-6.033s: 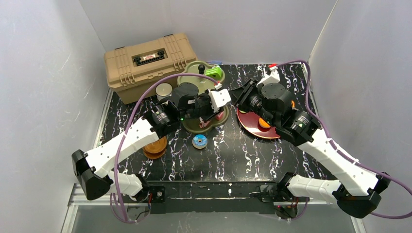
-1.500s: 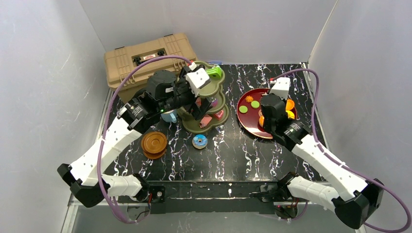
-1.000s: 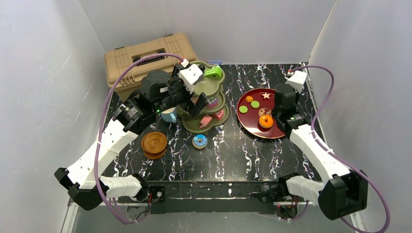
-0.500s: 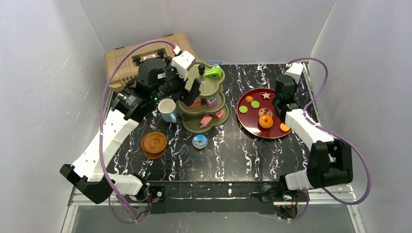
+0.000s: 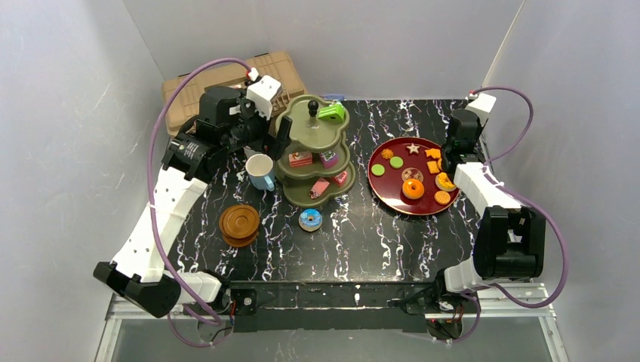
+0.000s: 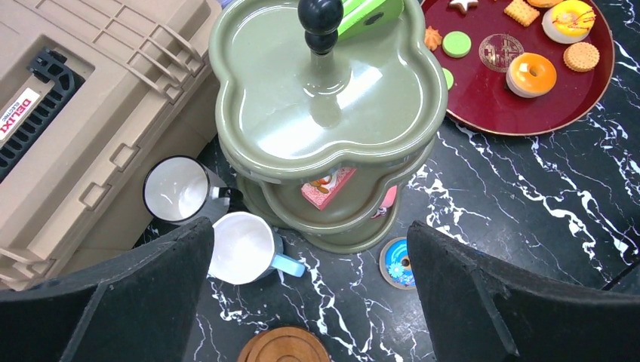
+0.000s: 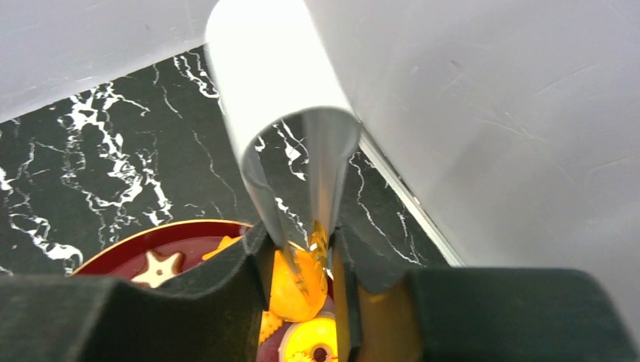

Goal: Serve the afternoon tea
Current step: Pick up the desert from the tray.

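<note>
Presently, by our reading, the loading step is in hand: cakes (image 5: 300, 159) pass from plate (image 5: 389, 188) to stand (image 6: 272, 113), while mugs (image 6: 241, 247) and saucers (image 5: 239, 222) are not yet paired.

Claws
- Left claw (image 6: 309, 224): released, jaws wide and empty. It hangs high, left of the stand.
- Right claw (image 7: 300, 234): fingers narrow, flanking a pale metal strip (image 7: 279, 113) we cannot identify. An orange piece (image 7: 294, 290) shows in the gap; whether it is grasped or merely lies beneath, we cannot tell.

Containers, placed from the claws
- Stand, just right of the left claw. Top tier: one green piece (image 6: 367, 11) beside the knob (image 6: 321, 15). Lower tiers: pink and red cakes, partly hidden.
- Mugs, two, under the left claw's left finger, beside the stand. Both look empty.
- Saucers, stacked behind the left claw, nothing on them.
- Plate, under the right claw: star (image 5: 413, 148), green discs (image 5: 377, 170), biscuits (image 5: 442, 197), donuts (image 5: 413, 188).
- Blue donut (image 5: 310, 219), loose on the desk (image 5: 362, 241), below and behind the left claw.
- Toolbox (image 6: 75, 113), left of the left claw, lid shut.

Next move, we judge: the right claw must secure its piece, then carry it to the roomy top tier, clear of the knob. The left claw should give way first.
</note>
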You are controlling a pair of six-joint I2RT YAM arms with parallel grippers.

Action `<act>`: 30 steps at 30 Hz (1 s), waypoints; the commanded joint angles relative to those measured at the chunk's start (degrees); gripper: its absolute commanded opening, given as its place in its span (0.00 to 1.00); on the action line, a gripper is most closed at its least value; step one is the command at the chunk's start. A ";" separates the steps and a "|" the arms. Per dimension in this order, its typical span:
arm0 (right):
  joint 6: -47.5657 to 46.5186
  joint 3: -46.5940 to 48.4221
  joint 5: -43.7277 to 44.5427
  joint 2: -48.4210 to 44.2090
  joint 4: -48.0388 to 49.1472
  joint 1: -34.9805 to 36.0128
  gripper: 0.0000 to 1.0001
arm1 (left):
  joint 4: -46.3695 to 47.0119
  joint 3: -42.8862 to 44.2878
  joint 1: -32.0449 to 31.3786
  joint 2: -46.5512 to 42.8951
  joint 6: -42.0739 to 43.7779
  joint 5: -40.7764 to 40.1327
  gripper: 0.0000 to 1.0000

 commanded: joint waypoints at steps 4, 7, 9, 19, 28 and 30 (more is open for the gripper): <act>1.85 2.32 -2.19 -0.14 4.24 -2.81 0.42 | -0.45 0.14 2.15 -1.99 0.33 2.95 0.98; 2.52 1.54 -3.00 -0.37 4.46 -4.75 0.44 | -0.17 0.13 2.52 -2.12 0.02 3.38 0.98; 3.42 0.99 -4.46 -0.46 4.67 -5.68 0.46 | -0.13 0.19 2.61 -2.15 -0.03 3.54 0.98; 6.01 -0.29 -8.22 -0.29 4.80 -7.24 0.47 | 0.36 0.49 2.88 -2.00 -0.60 4.43 0.98; 7.24 -0.95 -8.91 0.07 4.68 -7.62 0.47 | 0.44 0.00 3.22 -2.56 -0.43 4.60 0.98; 6.79 -1.55 -7.85 -0.34 4.68 -7.64 0.47 | 0.49 0.05 3.31 -2.58 -0.45 4.68 0.98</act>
